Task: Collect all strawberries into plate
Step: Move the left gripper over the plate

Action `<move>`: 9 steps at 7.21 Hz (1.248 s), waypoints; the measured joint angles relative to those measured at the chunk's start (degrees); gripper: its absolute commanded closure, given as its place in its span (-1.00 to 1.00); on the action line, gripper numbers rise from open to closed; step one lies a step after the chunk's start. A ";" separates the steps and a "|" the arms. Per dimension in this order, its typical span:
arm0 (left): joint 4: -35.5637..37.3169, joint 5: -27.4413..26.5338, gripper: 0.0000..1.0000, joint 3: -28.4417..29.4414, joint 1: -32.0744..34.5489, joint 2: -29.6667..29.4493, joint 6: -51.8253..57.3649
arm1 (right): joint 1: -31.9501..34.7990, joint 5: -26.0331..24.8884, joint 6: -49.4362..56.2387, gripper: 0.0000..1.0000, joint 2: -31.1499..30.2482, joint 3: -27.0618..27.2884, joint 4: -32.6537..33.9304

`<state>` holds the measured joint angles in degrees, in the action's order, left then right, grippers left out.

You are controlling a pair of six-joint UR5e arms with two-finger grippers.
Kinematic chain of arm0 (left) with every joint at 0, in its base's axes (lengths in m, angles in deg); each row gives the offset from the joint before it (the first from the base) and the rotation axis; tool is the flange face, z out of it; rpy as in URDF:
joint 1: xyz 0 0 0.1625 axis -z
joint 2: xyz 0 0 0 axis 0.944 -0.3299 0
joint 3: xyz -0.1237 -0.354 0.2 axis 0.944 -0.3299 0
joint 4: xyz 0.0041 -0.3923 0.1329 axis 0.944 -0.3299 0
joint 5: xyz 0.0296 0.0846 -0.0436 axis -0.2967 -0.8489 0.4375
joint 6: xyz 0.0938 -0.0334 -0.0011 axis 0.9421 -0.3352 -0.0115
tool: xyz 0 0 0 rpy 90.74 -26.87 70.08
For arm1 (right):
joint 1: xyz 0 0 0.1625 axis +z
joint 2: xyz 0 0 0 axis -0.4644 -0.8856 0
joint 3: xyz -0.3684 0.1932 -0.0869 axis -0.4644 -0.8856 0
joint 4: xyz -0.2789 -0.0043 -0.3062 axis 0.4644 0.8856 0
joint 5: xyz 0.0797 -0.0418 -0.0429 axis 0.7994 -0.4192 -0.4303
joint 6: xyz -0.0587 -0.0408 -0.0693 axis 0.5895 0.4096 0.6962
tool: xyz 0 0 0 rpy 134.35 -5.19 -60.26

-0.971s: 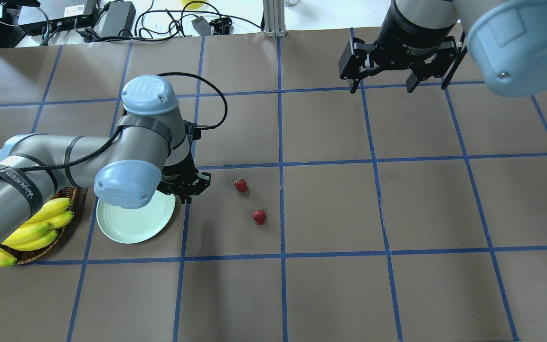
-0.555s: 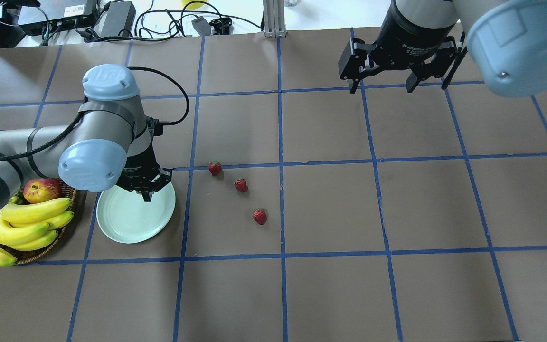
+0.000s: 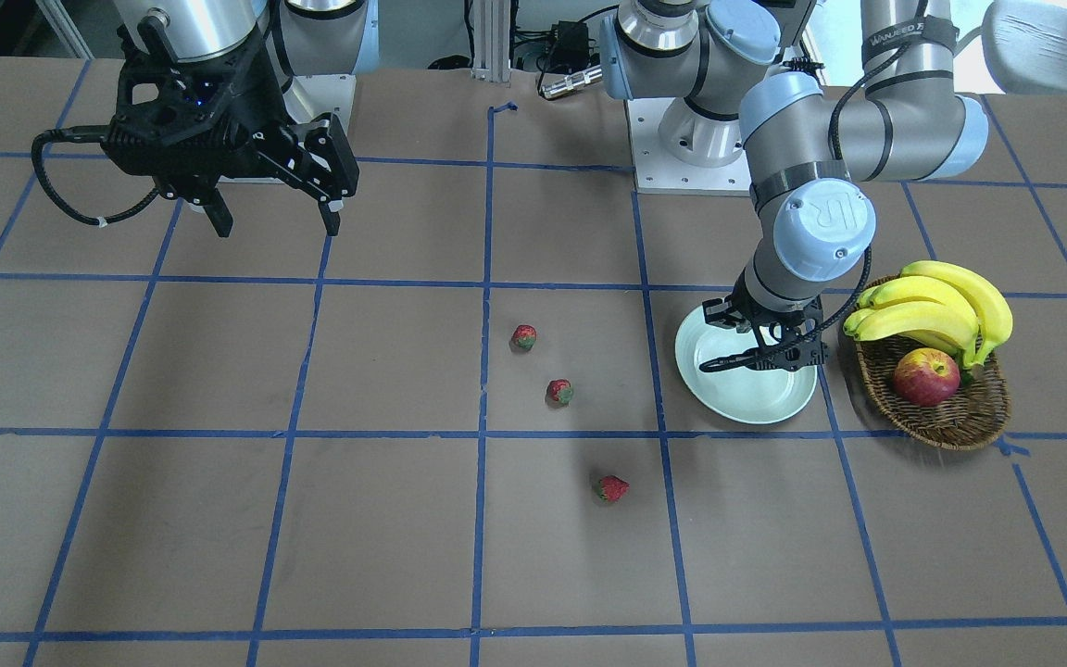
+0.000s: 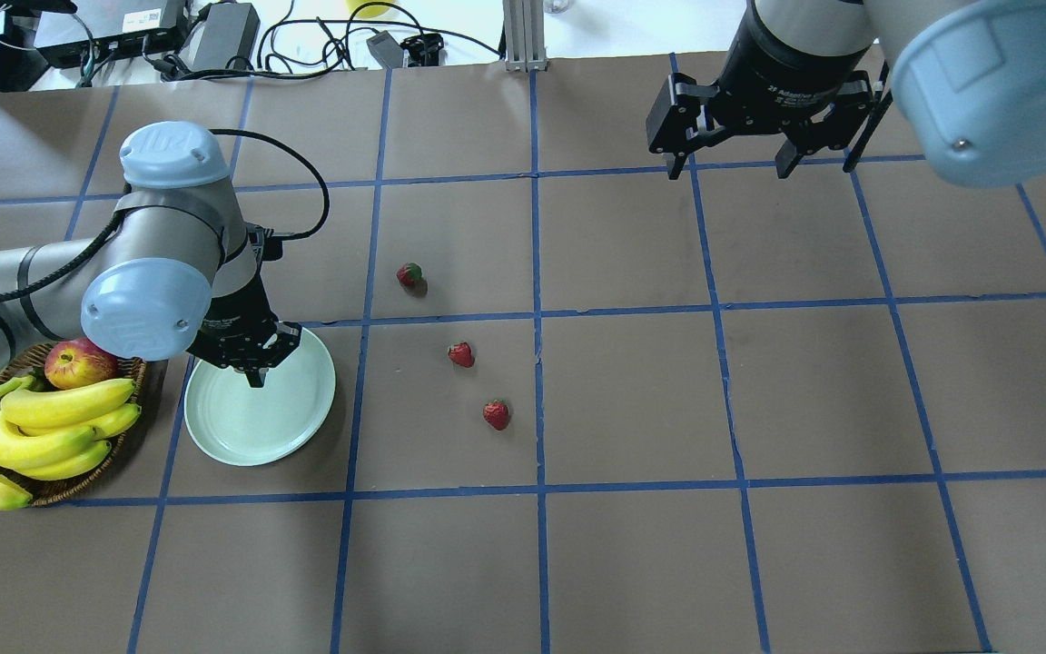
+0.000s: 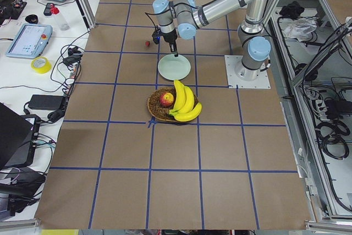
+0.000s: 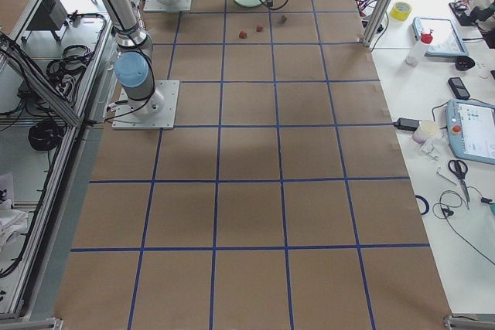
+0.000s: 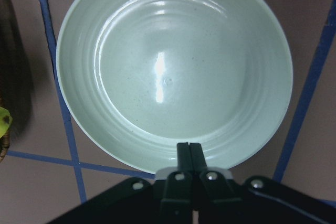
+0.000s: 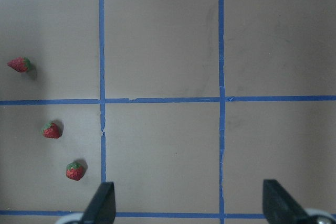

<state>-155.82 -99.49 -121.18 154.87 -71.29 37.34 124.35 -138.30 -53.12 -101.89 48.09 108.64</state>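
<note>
Left hand [image 4: 255, 377], pinched shut, hangs over plate [image 4: 251, 434]; strawberries [image 4: 460, 354] lie well apart.

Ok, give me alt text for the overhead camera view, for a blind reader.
Three strawberries lie on the brown gridded table, none in the mint-green plate to their left. The left gripper hangs above the plate, jaws shut; the right gripper hovers at top right, jaws open.

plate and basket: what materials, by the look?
Plate: probably glazed ceramic, possibly melamine. It is pale mint and glossy, with sharp light reflections and faint concentric rings. Basket: brown woven wicker or rattan, matte; the weave shows along its rim.
</note>
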 measured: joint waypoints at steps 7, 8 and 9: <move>0.41 2.29 -0.99 1.50 0.31 -0.90 -0.73 | 0.00 0.03 0.04 -1.00 0.00 0.00 -0.01; 0.46 4.53 -1.00 2.93 0.40 -1.32 -1.19 | 0.00 0.03 0.06 -1.00 -0.01 0.00 -0.02; 0.82 6.98 -1.00 3.99 0.46 -1.65 -1.79 | 0.00 0.05 0.05 -1.00 -0.05 0.00 -0.02</move>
<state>-155.00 -92.51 -117.19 155.32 -72.94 35.55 124.35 -138.25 -53.07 -101.94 48.09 108.63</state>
